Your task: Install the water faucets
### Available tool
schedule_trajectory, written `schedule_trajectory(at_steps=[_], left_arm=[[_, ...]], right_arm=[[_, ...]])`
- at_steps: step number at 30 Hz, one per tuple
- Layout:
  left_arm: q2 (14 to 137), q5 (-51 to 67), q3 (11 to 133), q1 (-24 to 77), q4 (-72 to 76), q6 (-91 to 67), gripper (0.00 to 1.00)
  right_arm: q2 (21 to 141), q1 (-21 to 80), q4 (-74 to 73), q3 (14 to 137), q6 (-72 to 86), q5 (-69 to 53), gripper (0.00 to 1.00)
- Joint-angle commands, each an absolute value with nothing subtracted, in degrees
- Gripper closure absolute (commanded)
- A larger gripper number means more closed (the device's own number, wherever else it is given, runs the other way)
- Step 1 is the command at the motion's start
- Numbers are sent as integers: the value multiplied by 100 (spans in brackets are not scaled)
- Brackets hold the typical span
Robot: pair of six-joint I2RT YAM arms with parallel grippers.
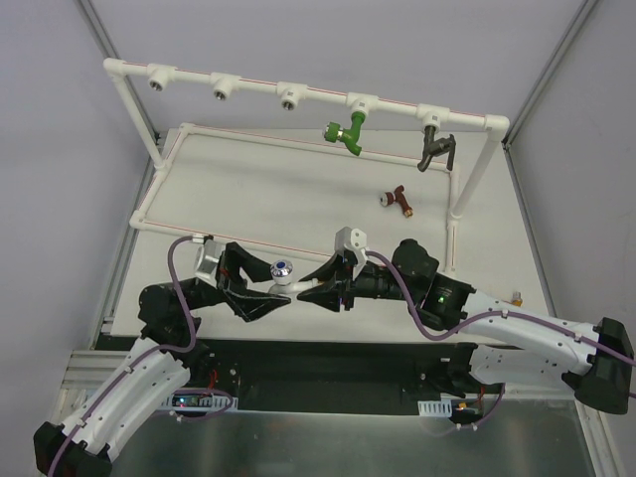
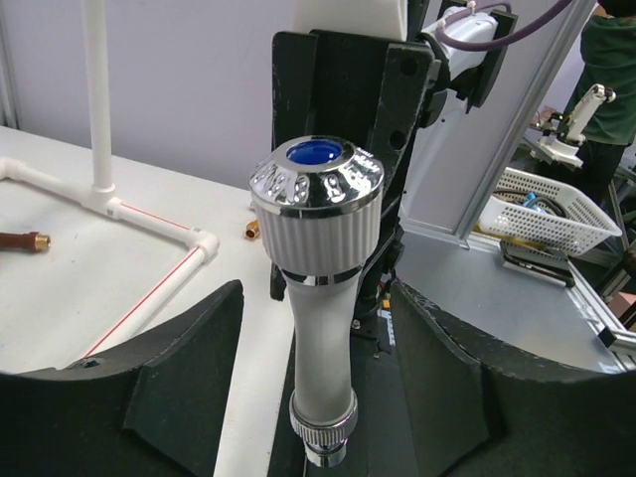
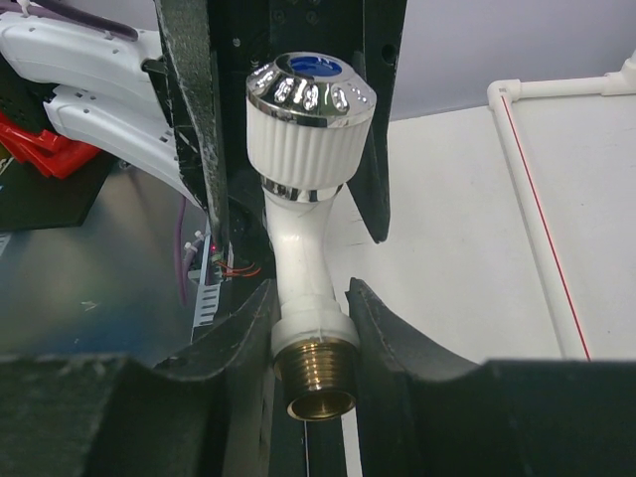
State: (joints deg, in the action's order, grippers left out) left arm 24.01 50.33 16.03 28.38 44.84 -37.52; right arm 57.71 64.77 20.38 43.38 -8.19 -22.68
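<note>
A white faucet (image 1: 284,273) with a ribbed chrome-topped handle and blue cap hangs between both grippers above the near table edge. My right gripper (image 3: 310,303) is shut on the white faucet (image 3: 303,149), its fingers pressed on the white collar just above the brass thread. My left gripper (image 2: 316,298) is open, with its jaws wide on either side of the faucet's spout (image 2: 320,348) and not touching it. A green faucet (image 1: 347,129) and a dark grey faucet (image 1: 435,147) sit in the white pipe frame (image 1: 318,97). A dark red faucet (image 1: 398,199) lies on the table.
Three tee fittings with bare metal sockets (image 1: 221,89) are on the frame's top bar at left. The frame's lower pipes (image 1: 298,142) lie on the table. A small brass-tipped piece (image 1: 515,295) lies at the table's right edge. A white basket (image 2: 542,214) stands off the table.
</note>
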Motion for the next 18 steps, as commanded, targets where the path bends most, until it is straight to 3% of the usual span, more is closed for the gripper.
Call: schedule_trajectory(at_steps=[1,7,18], left_arm=[[2487,4983,1705,2795,5396,-4236,42],[2513,4983,1705,2795,5396,-4280,48],[2707,4948,1705,2874,5396,-4254,48]], right_arm=[[5607,6495,2575,4359,-773,-2215,98],[5616,6495,2663,4342,-747,-2171,98],[5704,6504,2681,4394,-738,-2215,99]])
